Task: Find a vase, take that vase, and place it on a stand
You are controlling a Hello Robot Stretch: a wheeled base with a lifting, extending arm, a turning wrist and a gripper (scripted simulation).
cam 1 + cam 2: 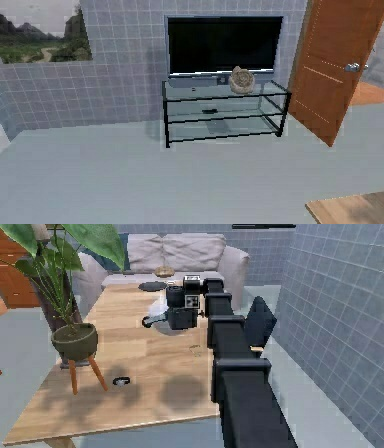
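Forward view, L to R: landscape picture point(40, 30) on tiled wall, then black TV point(224, 44) above a glass stand point(190, 90). A pale round obj point(241, 79) sits on the stand's top shelf, under the TV's right part. Orange door point(335, 65) is ajar at far right. The round obj's shape is too vague to call.

Arm side view, L to R: potted plant point(75, 342) on small wooden legs stands on the left part of the wooden table point(150, 404). Small dark ring point(123, 381) lies on the tabletop. Gripper point(152, 321) is over mid-table, arm point(240, 374) runs up from the bottom edge, dark chair point(262, 319) just beside it. Sofa point(190, 254) at the table's far end.

Fingers: can't tell whether they're clenched or released, but the gripper holds the vase.

Progress, my read: vase in hand, so take is done, place left to do. The stand is in sight.
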